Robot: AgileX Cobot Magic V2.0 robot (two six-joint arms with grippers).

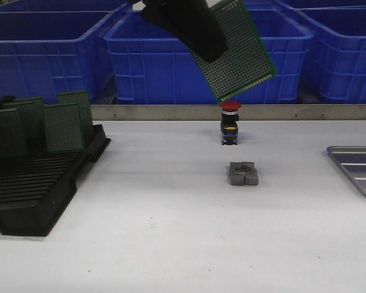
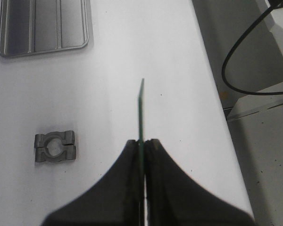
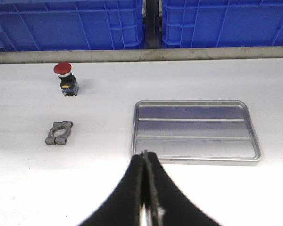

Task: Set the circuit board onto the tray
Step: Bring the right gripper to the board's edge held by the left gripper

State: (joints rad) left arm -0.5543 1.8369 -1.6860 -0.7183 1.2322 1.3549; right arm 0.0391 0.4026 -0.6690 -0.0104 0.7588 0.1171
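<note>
Left hand (image 2: 142,146) pinches circuit board (image 1: 236,52) aloft above push-button (image 1: 230,122) and clamp (image 1: 243,173).

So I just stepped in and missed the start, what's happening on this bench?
The left tool is shut on a green circuit board, holding it tilted in the air above the table, near the red push button and the grey metal clamp. The tray lies empty off to the right, so the board is not on it yet. More boards stand in the black rack. The right tool is shut and holds nothing.
</note>
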